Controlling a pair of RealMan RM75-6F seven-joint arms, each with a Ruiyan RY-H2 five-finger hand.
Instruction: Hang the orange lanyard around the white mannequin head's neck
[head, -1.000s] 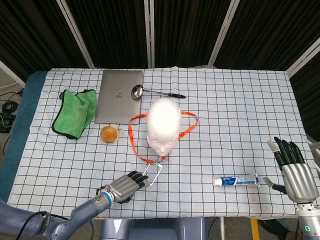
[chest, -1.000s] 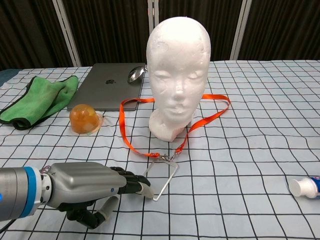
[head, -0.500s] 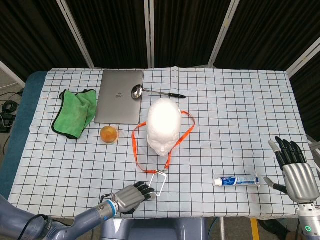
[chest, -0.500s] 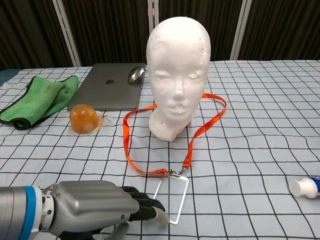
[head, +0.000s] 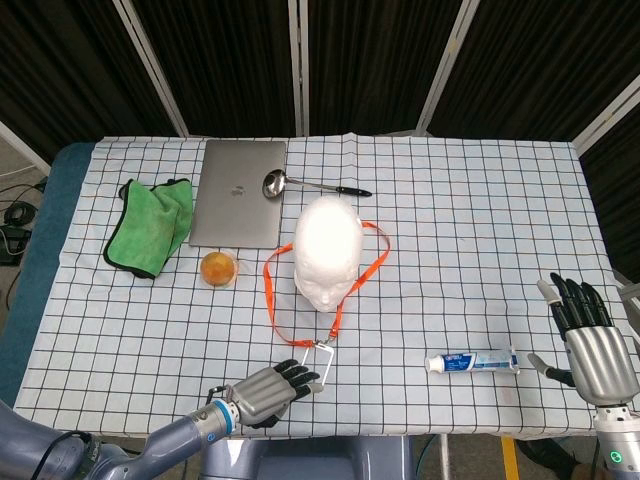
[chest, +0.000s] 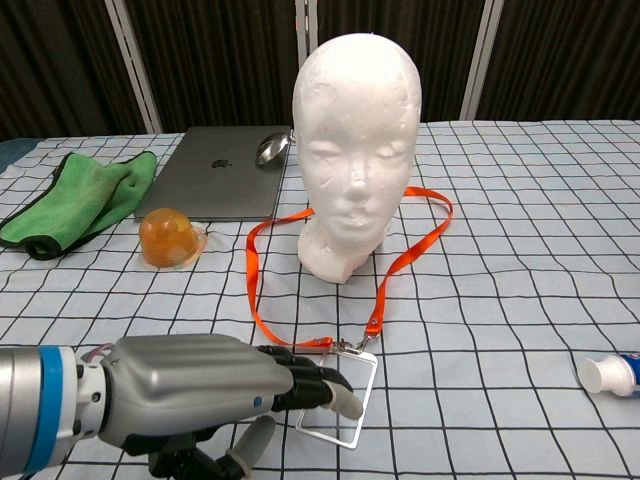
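The white mannequin head (head: 327, 252) (chest: 355, 150) stands upright mid-table. The orange lanyard (head: 268, 292) (chest: 253, 285) lies flat on the cloth, looped around the base of the head. Its clear badge holder (head: 320, 362) (chest: 348, 402) sits at the near end of the loop. My left hand (head: 268, 392) (chest: 195, 388) is low at the table's front edge. Its fingers (chest: 318, 385) reach over the badge holder's left side, and the thumb (chest: 252, 442) stays apart below them. My right hand (head: 590, 340) hovers at the far right with its fingers spread, holding nothing.
A toothpaste tube (head: 472, 362) (chest: 610, 374) lies near the right hand. Behind the head are a grey laptop (head: 240, 192) (chest: 215, 172) and a ladle (head: 300, 184). A green cloth (head: 150, 225) (chest: 70, 195) and an orange ball (head: 219, 268) (chest: 168, 238) sit to the left.
My left hand dragged the badge holder toward the front edge, straightening the lanyard loop. It then lifted off the holder and moved further over it, so its fingers now cover the holder's left side. The right hand has stayed still.
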